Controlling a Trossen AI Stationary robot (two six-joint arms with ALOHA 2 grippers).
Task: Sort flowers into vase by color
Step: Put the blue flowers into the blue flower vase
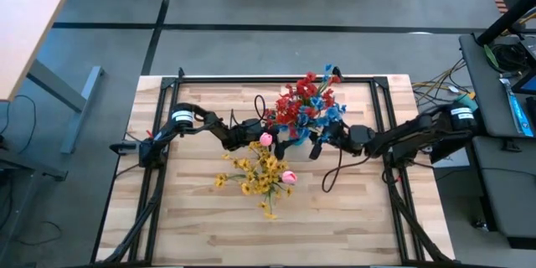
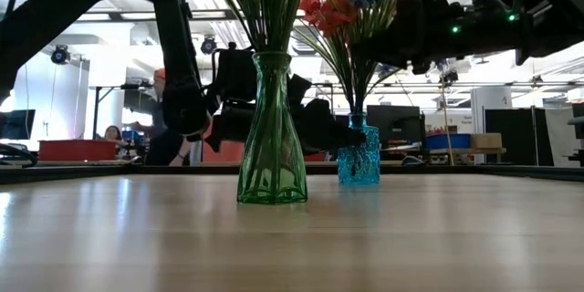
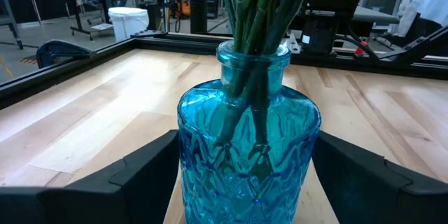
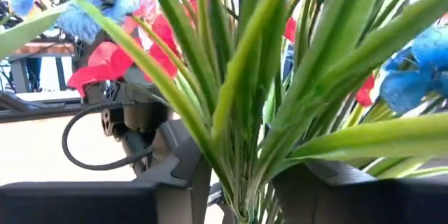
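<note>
A blue glass vase stands on the table and holds red blooms and blue blooms on green stems. In the low view it is behind a green glass vase. The green vase holds yellow sprigs and pink buds. My left gripper reaches in from the table's left and is shut on the blue vase. My right gripper comes from the table's right, high among the stems, and is shut on them. My left gripper pinches the blue vase's body, one finger on each side, coming level from the table's left. The vase stands upright on the table. My right gripper pinches a bunch of green stems above the blue vase's neck, fingers across them, from the table's right. How many stems it has, I cannot tell.
A black frame edges the wooden table. A black cable loops on the table by the right arm. The green vase stands near and slightly left of the blue one. Bare wood lies toward the near edge. People and desks show in the room behind.
</note>
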